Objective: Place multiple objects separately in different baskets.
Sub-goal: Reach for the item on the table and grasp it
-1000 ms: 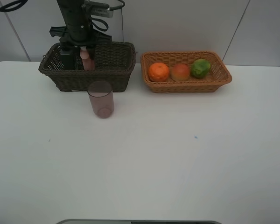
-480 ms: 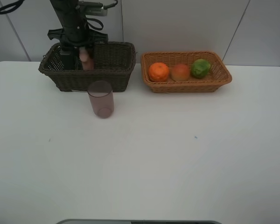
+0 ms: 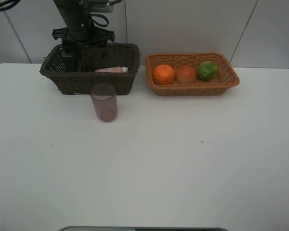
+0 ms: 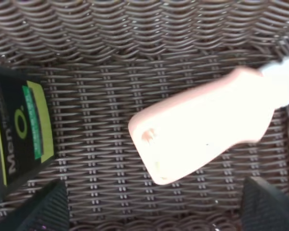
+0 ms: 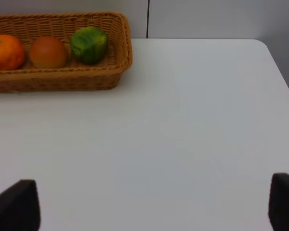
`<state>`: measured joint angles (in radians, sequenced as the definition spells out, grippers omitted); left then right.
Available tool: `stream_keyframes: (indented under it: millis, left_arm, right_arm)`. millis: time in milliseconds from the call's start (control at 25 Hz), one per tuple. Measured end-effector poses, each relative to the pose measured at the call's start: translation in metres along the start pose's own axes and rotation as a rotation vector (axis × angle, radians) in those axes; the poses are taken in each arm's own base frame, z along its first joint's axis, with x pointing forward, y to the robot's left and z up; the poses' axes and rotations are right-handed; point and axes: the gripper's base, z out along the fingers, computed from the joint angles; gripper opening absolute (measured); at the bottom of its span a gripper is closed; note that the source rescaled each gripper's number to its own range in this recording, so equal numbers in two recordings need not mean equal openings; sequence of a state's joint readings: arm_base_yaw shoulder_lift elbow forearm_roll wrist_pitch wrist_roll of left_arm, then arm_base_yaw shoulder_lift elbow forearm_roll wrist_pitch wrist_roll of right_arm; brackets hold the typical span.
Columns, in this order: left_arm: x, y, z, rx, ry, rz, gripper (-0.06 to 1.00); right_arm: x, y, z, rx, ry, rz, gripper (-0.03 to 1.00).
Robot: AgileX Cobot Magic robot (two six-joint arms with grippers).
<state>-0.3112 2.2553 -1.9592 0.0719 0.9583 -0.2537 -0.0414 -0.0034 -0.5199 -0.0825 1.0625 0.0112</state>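
exterior high shows the left gripper [image 3: 82,48] hanging over the dark brown basket [image 3: 120,82], and the wrist view has its jaws spread wide with nothing between them. the pink bottle [image 4: 207,122] lies on its side on the basket floor, white cap toward one wall, just beside the dark green pump bottle [image 4: 17,130], whose label reads "men" with a green "o". so the drop looks done. the three fruits sit in the light basket [image 3: 231,79]: orange [image 3: 163,74], red-orange fruit [image 3: 186,74], green fruit [image 3: 207,70]. only the pinkish cup [image 3: 104,102] stands out on the table [image 3: 183,168], in front of the dark basket. next, i'd guess, lift clear and go for that cup. the right gripper [image 5: 149,204] stands wide open over bare table.
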Motion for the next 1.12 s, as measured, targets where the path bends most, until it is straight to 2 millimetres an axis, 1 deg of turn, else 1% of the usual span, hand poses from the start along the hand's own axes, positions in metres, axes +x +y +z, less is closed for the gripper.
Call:
stream_keyframes:
  millis: [160, 240, 320, 360, 440, 640, 760, 920, 1040, 1120]
  left_arm:
    - [0.002, -0.01, -0.03, 0.015, 0.009, 0.075, 0.92]
    - [0.006, -0.017, -0.047, 0.021, 0.024, 0.11, 0.92]
    - [0.012, -0.021, -0.061, 0.021, 0.044, 0.126, 0.92]
    - [0.012, -0.021, -0.061, 0.021, 0.044, 0.126, 0.92]
    - [0.028, -0.025, -0.075, 0.023, 0.073, 0.151, 0.92]
    - [0.065, -0.022, -0.099, 0.028, 0.081, 0.178, 0.92]
    - [0.088, -0.018, -0.108, 0.031, 0.09, 0.164, 0.92]
    - [0.113, -0.015, -0.114, 0.016, 0.116, 0.104, 0.92]
    - [0.127, -0.021, -0.113, 0.009, 0.13, 0.08, 0.92]
    - [0.132, -0.029, -0.111, 0.018, 0.127, 0.074, 0.92]
  right_arm:
    - [0.0, 0.0, 0.0, 0.0, 0.0, 0.0, 1.0]
    - [0.0, 0.0, 0.0, 0.0, 0.0, 0.0, 1.0]
    - [0.0, 0.0, 0.0, 0.0, 0.0, 0.0, 1.0]
    - [0.0, 0.0, 0.0, 0.0, 0.0, 0.0, 1.0]
    - [0.0, 0.0, 0.0, 0.0, 0.0, 0.0, 1.0]
    - [0.0, 0.0, 0.0, 0.0, 0.0, 0.0, 1.0]
    - [0.0, 0.0, 0.0, 0.0, 0.0, 0.0, 1.0]
    - [0.0, 0.0, 0.0, 0.0, 0.0, 0.0, 1.0]
    - [0.0, 0.0, 0.0, 0.0, 0.0, 0.0, 1.0]
    - [0.0, 0.0, 0.0, 0.0, 0.0, 0.0, 1.0]
